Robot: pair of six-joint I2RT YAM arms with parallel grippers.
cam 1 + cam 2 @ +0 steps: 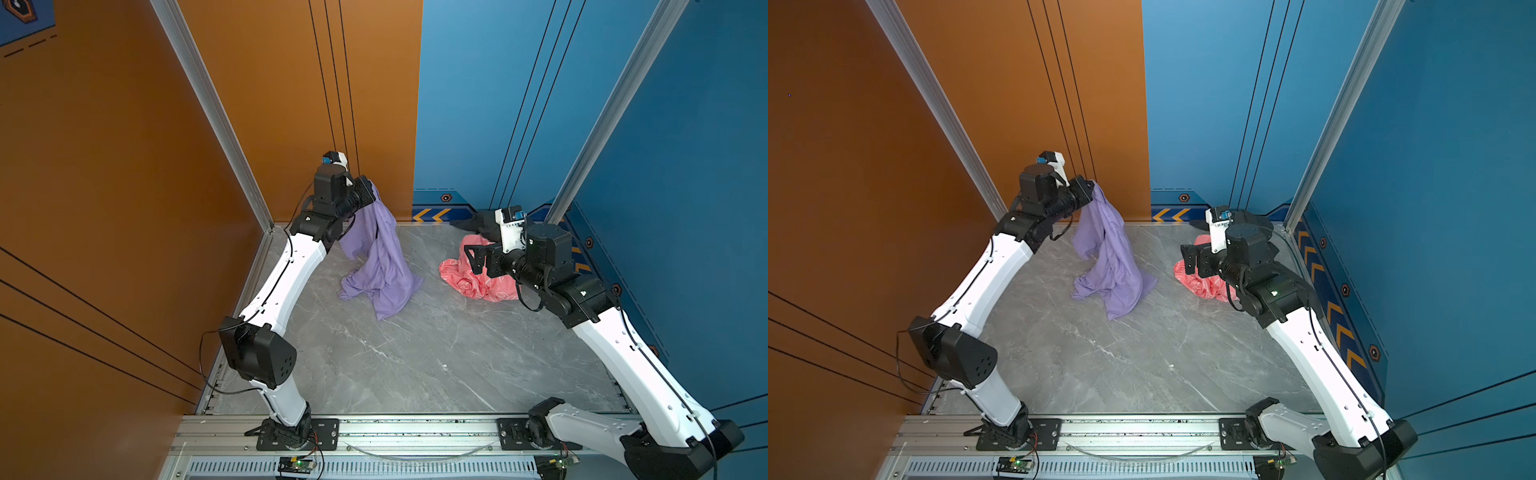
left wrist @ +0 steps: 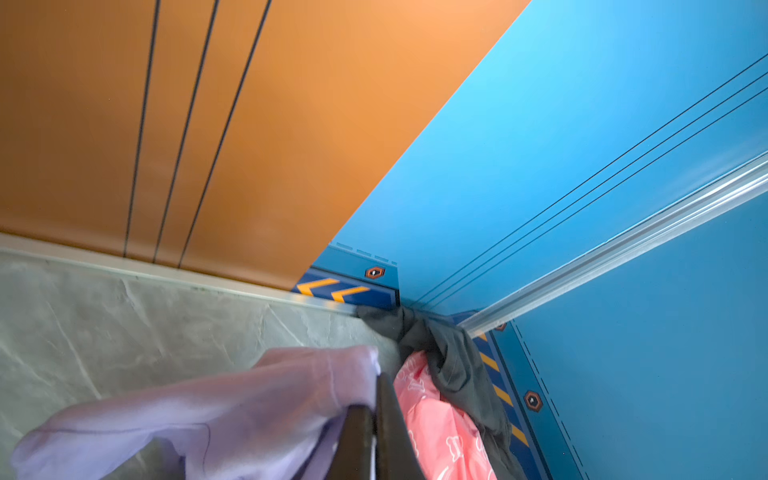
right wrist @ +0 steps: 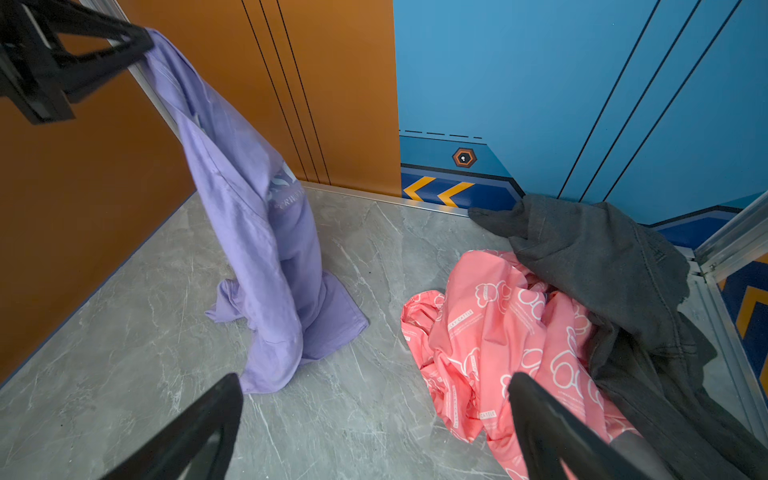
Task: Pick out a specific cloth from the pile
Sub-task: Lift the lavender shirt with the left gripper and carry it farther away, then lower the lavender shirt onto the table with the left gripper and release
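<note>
One cloth (image 3: pixel 257 249): lavender, white lettering, creased, dangling from left gripper (image 3: pixel 142 43).

grey marble tabletop (image 1: pixel 415 353), orange wall (image 1: pixel 104 166), blue wall (image 1: pixel 478 104)

One lavender cloth (image 3: pixel 257 232), white lettering, hanging from the clamped left gripper (image 3: pixel 141 45) at upper left of the frame, lower end crumpled on grey marbled floor (image 3: pixel 124 374); coral-pink cloth (image 3: pixel 490 332) partly overlaid by dark grey cloth (image 3: pixel 602 266), lower right, apart from the lavender; right gripper (image 3: pixel 374 386), fingers spread wide, bottom edge.
</note>
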